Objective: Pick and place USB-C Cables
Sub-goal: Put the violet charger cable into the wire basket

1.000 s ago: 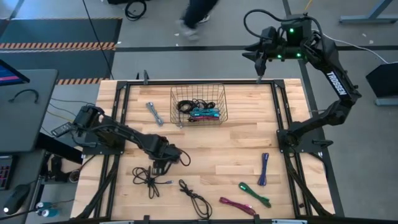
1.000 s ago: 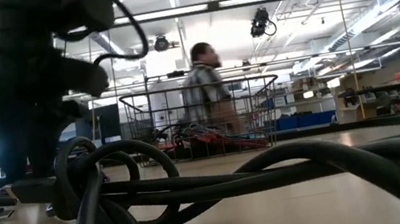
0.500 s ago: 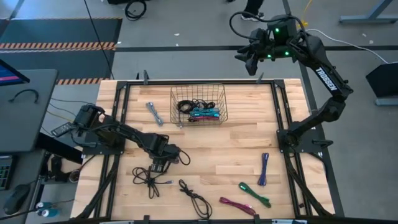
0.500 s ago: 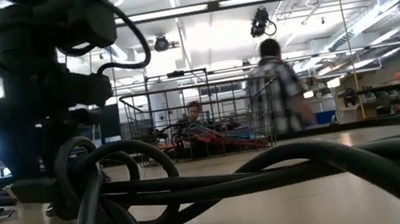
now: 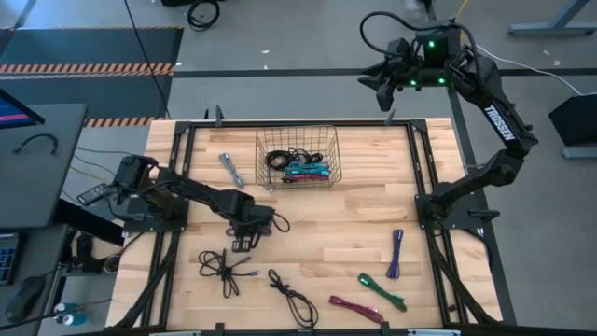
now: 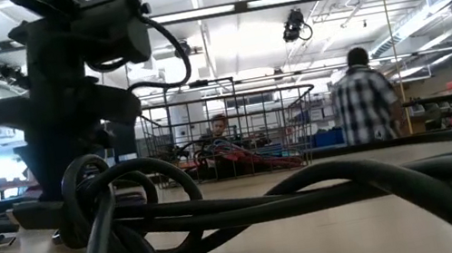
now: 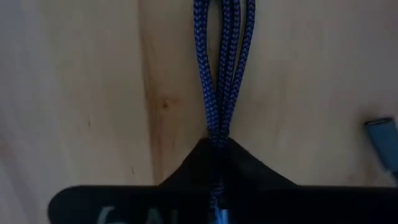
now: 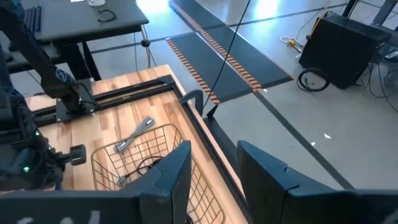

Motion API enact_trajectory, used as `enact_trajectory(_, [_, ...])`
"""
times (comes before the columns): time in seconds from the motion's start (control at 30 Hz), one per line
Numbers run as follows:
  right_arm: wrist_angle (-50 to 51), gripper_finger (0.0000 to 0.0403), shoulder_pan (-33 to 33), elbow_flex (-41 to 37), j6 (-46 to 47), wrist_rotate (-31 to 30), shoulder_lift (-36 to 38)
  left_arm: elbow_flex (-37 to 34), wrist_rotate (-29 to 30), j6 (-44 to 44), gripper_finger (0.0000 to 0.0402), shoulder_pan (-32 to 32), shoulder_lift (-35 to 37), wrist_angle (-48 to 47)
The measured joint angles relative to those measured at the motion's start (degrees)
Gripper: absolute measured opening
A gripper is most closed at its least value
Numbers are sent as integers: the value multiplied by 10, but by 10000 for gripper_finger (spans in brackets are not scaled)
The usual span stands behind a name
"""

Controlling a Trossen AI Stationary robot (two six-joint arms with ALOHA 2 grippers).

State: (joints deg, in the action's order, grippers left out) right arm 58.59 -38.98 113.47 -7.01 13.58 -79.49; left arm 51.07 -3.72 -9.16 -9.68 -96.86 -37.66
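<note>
My left gripper (image 5: 244, 235) stands low over the table's near left part, shut on a dark blue braided USB-C cable (image 7: 221, 62), whose loop (image 5: 279, 224) shows beside it. Loose on the wood lie more cables: a black bundle (image 5: 222, 266), a black one (image 5: 291, 294), a magenta one (image 5: 354, 306), a green one (image 5: 382, 291) and a purple one (image 5: 395, 252). A wire basket (image 5: 263, 154) at the far middle holds several cables. My right gripper (image 5: 385, 89) hangs open, high above the table's far edge. My left gripper pinches the blue cable's side-by-side strands (image 7: 216, 127) between its two fingers (image 7: 186, 165), which come from above. The strands run on from the fingertips over the wood. Whether the cable is clear of the table, I cannot tell.
A grey bundled cable lies left of the basket. A connector end (image 7: 382, 132) lies on the wood near the held cable. Black frame rails (image 5: 182, 187) run along the table's left and right sides. A person stands in the room beyond the table (image 6: 368, 107).
My left gripper has shut on the blue cable and shifted a little toward the table's far edge, away from the black bundle. My right gripper has swung slightly left and back above the far edge. A person has walked across the room behind.
</note>
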Motion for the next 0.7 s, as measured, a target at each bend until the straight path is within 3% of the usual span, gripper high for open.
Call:
enact_trajectory(0.17, [1, 135, 0, 0, 0, 0, 7, 15, -36, -59, 16, 6, -2, 12])
enact_trajectory(0.37, [2, 135, 0, 0, -2, 2, 17, 128, -55, -97, 16, -11, 0, 2])
enact_trajectory(0.53, [2, 135, 0, 0, -4, 2, 27, 268, 16, -83, 16, -14, 0, -82])
enact_trajectory(0.7, [2, 135, 0, 0, -6, 18, 29, 401, 152, -39, 16, 16, 0, -194])
